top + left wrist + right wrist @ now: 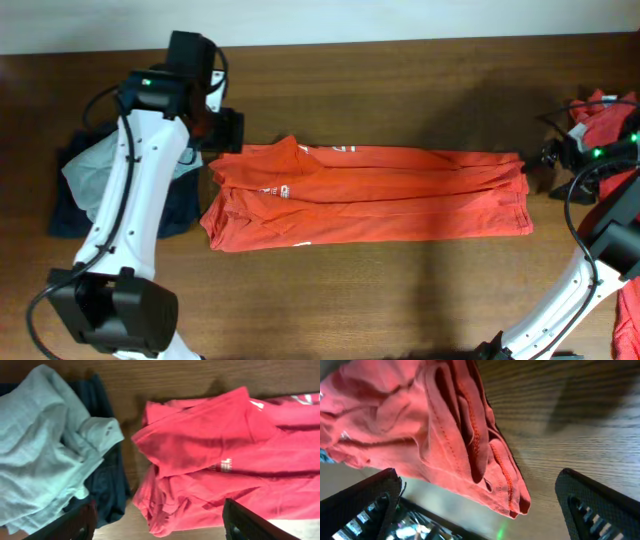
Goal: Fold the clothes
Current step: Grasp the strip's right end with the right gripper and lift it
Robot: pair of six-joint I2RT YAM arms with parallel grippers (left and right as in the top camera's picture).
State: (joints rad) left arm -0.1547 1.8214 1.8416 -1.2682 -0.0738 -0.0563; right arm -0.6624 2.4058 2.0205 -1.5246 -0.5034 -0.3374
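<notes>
Wood table (400, 70); red-orange T-shirt (380, 195) lies mid-table, folded into a long strip. My left gripper (160, 527) and right gripper (480, 510) both gape, empty. Cloth looks light and floppy; I'd pinch the short-end corners.

Red-orange T-shirt (370, 195) lies flat at mid-worktop (400, 90), folded lengthwise into a long band running left to right. Sleeve end at left, hem end at right, layers slightly offset. Small white logo (285, 192) faces up near the left end; white print (340, 148) shows along the far edge. Second red garment (600, 110) lies crumpled at the right edge
</notes>
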